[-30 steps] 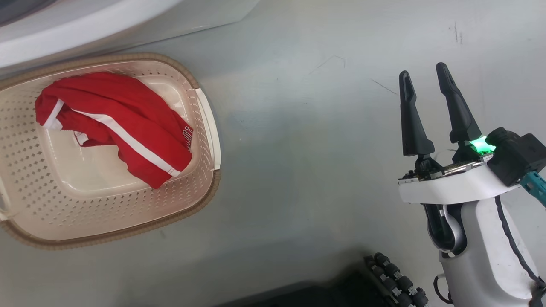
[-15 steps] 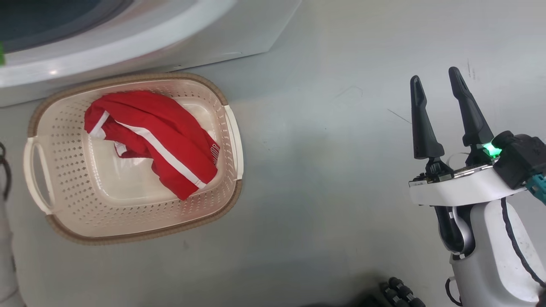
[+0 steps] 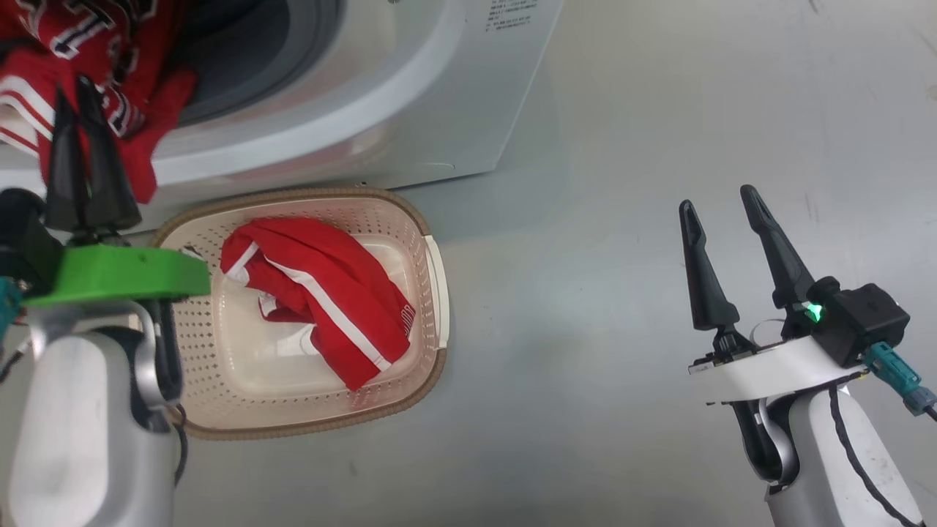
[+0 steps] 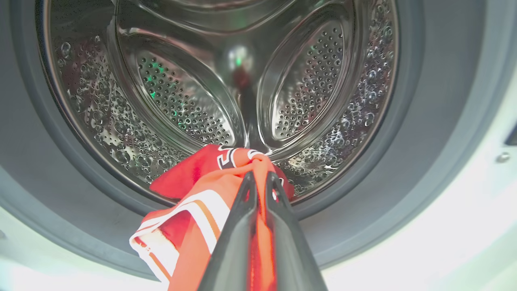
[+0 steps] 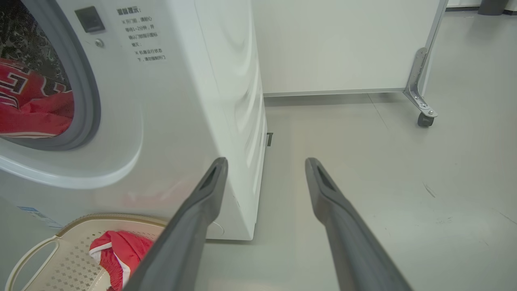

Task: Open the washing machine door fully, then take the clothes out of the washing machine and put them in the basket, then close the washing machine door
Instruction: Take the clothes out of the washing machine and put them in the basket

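My left gripper (image 3: 73,89) is shut on the red jersey (image 3: 80,33), which hangs over the lower lip of the washing machine (image 3: 410,95) mouth. In the left wrist view the fingers pinch a fold of the jersey (image 4: 190,190) at the left gripper (image 4: 260,176), in front of the steel drum (image 4: 242,81). Red shorts (image 3: 322,293) with a white stripe lie in the cream basket (image 3: 436,293) on the floor below the opening. My right gripper (image 3: 717,197) stands open and empty over bare floor at the right. The washing machine door is out of view.
In the right wrist view the right gripper (image 5: 266,161) points past the washer's front corner (image 5: 242,121) towards a white partition (image 5: 343,40) on a caster (image 5: 424,118). Grey floor stretches to the basket's right.
The head camera has swung up and left, so the washer mouth, the jersey and my left gripper have come into view. The shorts lie in the basket as before. The right gripper stays open.
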Robot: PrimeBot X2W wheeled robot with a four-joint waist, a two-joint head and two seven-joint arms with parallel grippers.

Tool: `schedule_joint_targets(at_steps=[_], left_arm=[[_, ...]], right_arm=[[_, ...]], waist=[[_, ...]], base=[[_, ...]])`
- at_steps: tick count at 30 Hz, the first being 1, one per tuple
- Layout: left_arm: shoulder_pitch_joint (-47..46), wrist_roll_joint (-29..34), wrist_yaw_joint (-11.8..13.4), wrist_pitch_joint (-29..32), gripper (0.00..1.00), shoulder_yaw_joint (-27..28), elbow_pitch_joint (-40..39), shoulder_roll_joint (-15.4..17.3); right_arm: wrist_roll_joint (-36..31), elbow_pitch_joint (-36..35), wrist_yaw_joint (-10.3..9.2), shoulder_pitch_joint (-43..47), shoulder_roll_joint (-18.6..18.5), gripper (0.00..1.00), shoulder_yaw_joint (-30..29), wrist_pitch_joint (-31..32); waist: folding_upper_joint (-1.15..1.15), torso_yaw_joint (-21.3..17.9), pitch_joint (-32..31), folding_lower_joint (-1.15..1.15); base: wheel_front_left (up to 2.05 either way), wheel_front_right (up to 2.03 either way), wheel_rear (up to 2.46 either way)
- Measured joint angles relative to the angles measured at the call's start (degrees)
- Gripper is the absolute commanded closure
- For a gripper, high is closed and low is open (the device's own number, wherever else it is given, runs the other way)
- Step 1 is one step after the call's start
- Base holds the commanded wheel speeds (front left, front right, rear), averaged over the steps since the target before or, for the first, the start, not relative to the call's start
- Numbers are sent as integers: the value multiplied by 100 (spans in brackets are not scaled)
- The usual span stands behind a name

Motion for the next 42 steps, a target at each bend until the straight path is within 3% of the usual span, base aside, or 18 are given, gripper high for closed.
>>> schedule_joint_targets(at_steps=[6,19,28,42], left_arm=[[638,22,2,-313,100,-187,-21,-235],[1555,73,25,-519,100,-321,-107,-227],[1962,146,26,-492,100,-413,-613,-224],[2415,-153,54,-131,100,-764,-293,-261]], right_arm=[[-48,96,1,270,-55,0,56,1],[-67,408,3,827,-27,0,292,1],[-49,405,0,1234,-1,0,366,1],[-49,70,0,1252,4,0,494,59]], waist=[[0,129,-485,0],[0,385,-1563,0],[0,450,-2220,0],[0,341,-2122,0]], base=[[0,0,0],[0,0,0],[0,0,0],[0,0,0]])
